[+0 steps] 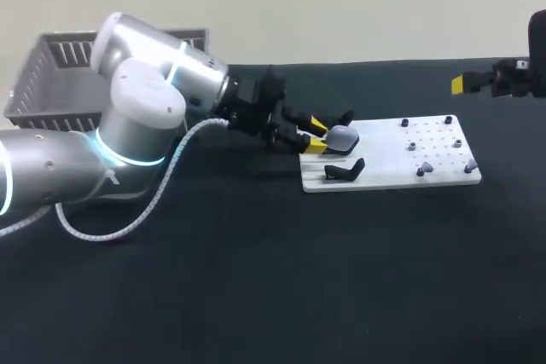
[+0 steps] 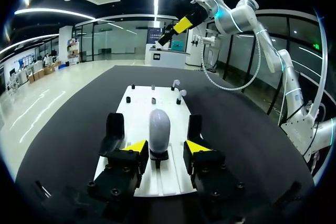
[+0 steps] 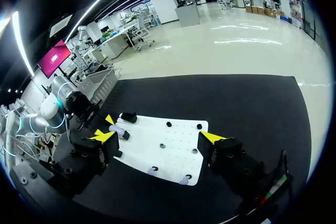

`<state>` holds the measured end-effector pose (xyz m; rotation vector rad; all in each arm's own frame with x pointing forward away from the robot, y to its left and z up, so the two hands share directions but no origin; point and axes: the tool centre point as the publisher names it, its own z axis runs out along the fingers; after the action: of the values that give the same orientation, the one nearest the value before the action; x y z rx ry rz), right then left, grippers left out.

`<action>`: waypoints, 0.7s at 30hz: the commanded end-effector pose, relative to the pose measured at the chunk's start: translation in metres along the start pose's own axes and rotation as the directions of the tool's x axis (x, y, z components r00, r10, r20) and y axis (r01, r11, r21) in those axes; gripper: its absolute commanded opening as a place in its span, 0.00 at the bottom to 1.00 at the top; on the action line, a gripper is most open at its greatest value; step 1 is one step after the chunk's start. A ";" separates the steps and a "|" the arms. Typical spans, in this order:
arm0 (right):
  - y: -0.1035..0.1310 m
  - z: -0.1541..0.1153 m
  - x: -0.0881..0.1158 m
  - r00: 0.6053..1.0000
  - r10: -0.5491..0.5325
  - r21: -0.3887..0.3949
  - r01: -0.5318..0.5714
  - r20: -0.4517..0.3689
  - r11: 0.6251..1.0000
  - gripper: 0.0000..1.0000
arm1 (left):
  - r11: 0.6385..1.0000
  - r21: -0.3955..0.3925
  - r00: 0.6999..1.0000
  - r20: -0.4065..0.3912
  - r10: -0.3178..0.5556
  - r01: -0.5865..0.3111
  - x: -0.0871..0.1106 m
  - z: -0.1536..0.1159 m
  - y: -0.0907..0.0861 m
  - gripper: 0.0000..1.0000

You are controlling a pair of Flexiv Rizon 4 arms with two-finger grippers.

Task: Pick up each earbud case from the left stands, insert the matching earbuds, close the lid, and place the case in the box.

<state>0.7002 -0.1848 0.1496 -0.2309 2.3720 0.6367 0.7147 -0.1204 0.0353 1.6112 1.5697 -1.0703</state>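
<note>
In the head view, my big silver left arm point(image 1: 136, 117) is coming in from the left over the dark table point(image 1: 256, 279). The left gripper point(image 1: 316, 135) is sitting at the left end of a flat white board point(image 1: 392, 158), right by a small grey egg-shaped earbud case point(image 1: 342, 135). A grey basket box point(image 1: 51, 74) is sitting far left. Small pale grey earbuds point(image 1: 422, 168) are sitting on the board's right end. The right gripper point(image 1: 495, 81) is hanging far right, well apart from the board.

In the left wrist view, the case is standing upright on a black stand point(image 2: 159, 156) between the yellow fingertips point(image 2: 136, 146). The left gripper is open a little, with a gap on each side, gripping nothing.

In the right wrist view, the right gripper is open wide and gripping nothing, with the board lying ahead of it.
</note>
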 end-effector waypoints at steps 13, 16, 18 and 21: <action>0.000 -0.001 0.000 1.000 0.000 0.002 0.000 0.000 1.000 1.00 | 1.000 0.030 1.000 0.013 0.010 -0.010 -0.001 0.011 0.008 0.49; 0.000 -0.001 0.000 1.000 0.000 0.002 0.000 0.000 1.000 1.00 | 0.999 0.033 1.000 0.015 0.010 -0.010 -0.001 0.013 0.008 0.49; 0.000 -0.001 0.000 1.000 0.000 0.002 0.000 0.000 1.000 1.00 | 0.999 0.035 1.000 0.016 0.009 -0.009 -0.001 0.014 0.008 0.48; 0.000 -0.001 0.000 1.000 0.000 0.002 0.000 0.000 1.000 1.00 | 0.999 0.037 1.000 0.016 0.006 -0.007 0.000 0.015 0.009 0.48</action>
<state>0.7002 -0.1848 0.1496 -0.2309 2.3720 0.6367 0.7181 -0.1327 0.0304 1.6238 1.5440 -1.1056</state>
